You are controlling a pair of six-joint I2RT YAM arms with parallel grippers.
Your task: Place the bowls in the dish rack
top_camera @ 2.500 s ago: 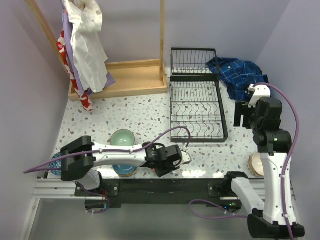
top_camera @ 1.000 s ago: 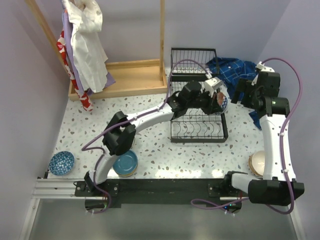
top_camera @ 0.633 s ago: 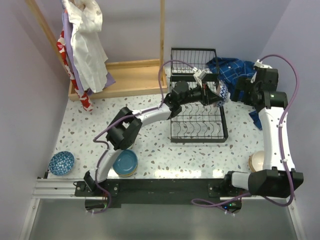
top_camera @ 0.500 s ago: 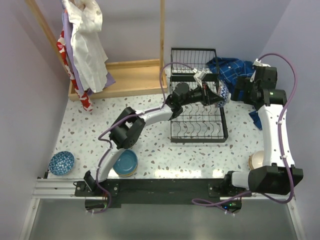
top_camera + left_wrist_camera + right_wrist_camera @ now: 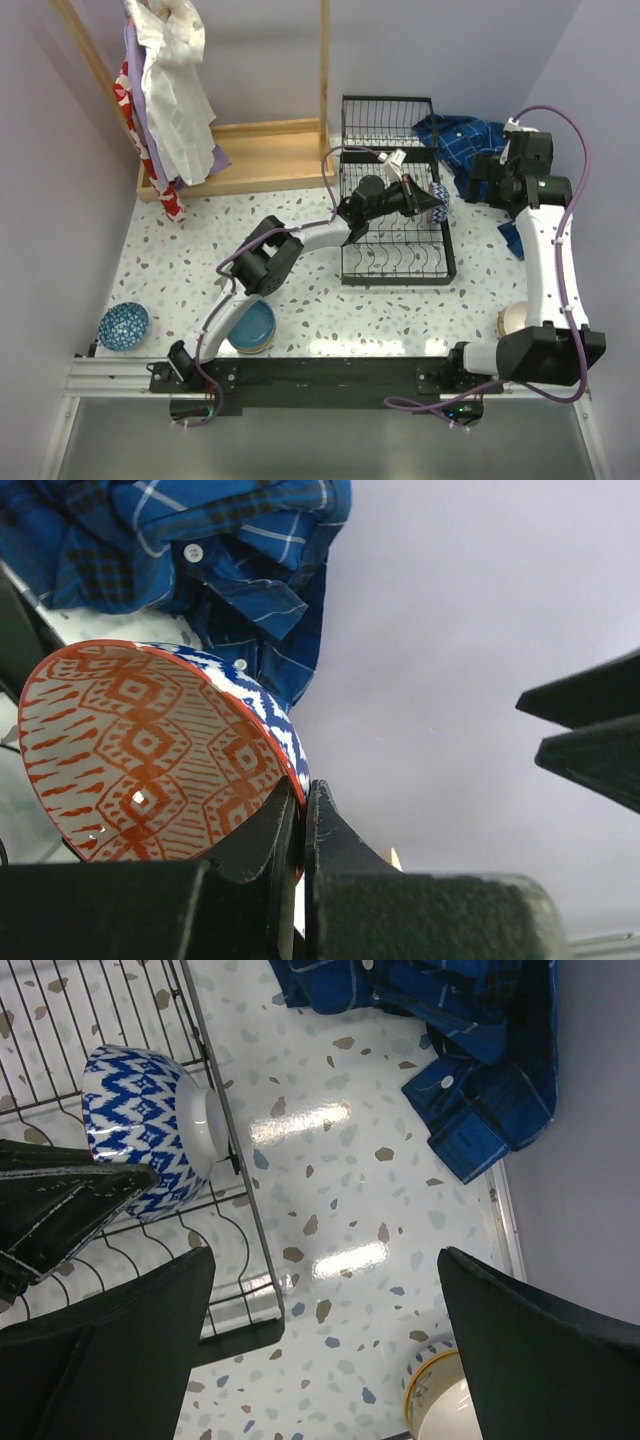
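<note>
My left gripper (image 5: 427,196) is shut on the rim of a red-orange patterned bowl (image 5: 439,194) and holds it on edge over the right side of the black wire dish rack (image 5: 393,250). In the left wrist view the fingers (image 5: 322,830) pinch the bowl's rim, and its orange inside (image 5: 150,755) shows. The right wrist view shows its blue-white outside (image 5: 150,1140) against the rack's wire (image 5: 232,1160). My right gripper (image 5: 484,183) is open and empty just right of the rack (image 5: 327,1260). A teal bowl (image 5: 250,326) and a dark blue speckled bowl (image 5: 124,326) sit near left.
A blue plaid shirt (image 5: 470,140) lies behind and right of the rack (image 5: 450,1040). A beige yellow-rimmed bowl (image 5: 511,322) sits near right, partly behind my right arm (image 5: 440,1405). A wooden clothes stand (image 5: 250,155) with hanging garments is at the back left.
My left arm swung from the near edge to the rack carrying the patterned bowl, then drew it slightly nearer over the right side. My right arm stayed at the far right.
</note>
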